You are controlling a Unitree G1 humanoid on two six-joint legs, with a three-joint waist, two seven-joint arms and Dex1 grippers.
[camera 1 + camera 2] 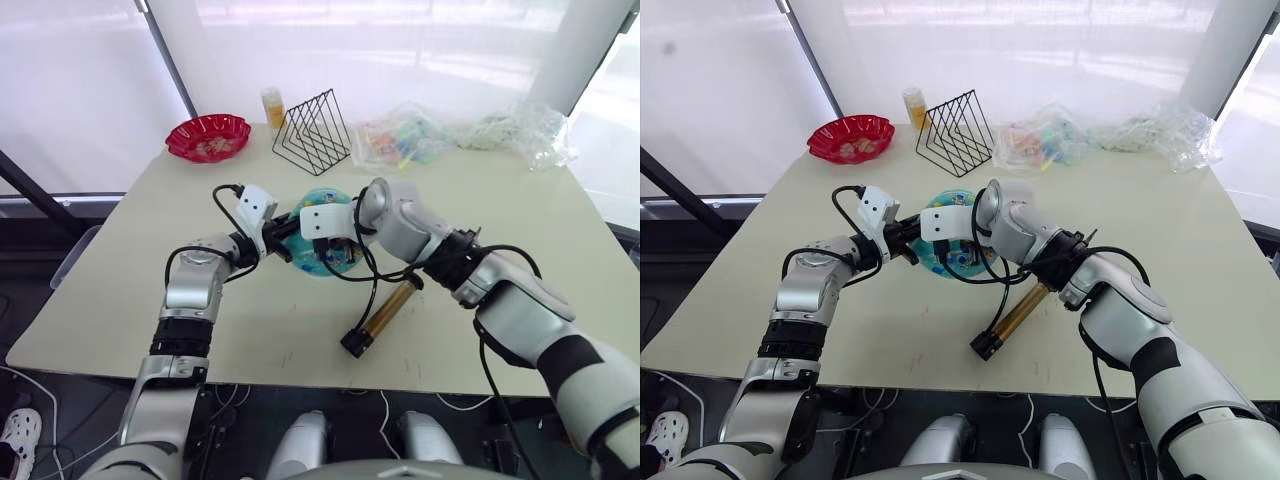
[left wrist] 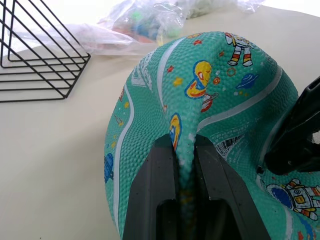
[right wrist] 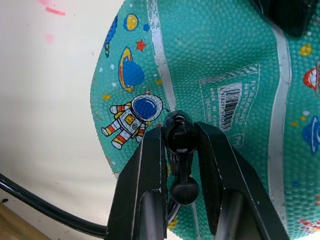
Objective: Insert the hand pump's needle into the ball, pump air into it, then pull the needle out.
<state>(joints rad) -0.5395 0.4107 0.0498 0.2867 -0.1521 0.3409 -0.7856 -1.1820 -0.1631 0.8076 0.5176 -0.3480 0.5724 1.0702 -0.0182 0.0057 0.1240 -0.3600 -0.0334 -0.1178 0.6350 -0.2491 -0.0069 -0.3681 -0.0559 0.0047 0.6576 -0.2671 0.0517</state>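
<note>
The ball (image 1: 322, 245) lies near the middle of the table (image 1: 520, 250), and it looks soft and partly flat. The left gripper (image 2: 185, 150) is at the ball's left side; its two black fingers are nearly closed and pinch a raised fold of the teal rubber between them. The right gripper (image 3: 178, 140) is on the ball's right side, just beside the white label patch (image 3: 230, 107). Its fingers are closed on the black end fitting (image 3: 177, 135) of the hose (image 1: 368, 270), and the fitting's tip presses against the ball's surface. The needle itself is hidden, so I cannot tell how deep it is. The hand pump (image 1: 385, 312) lies on the table in front of the ball, toward the robot, near it but apart. Behind the ball stand a black wire rack (image 1: 315, 132) and a red scalloped dish (image 1: 208, 137)
</note>
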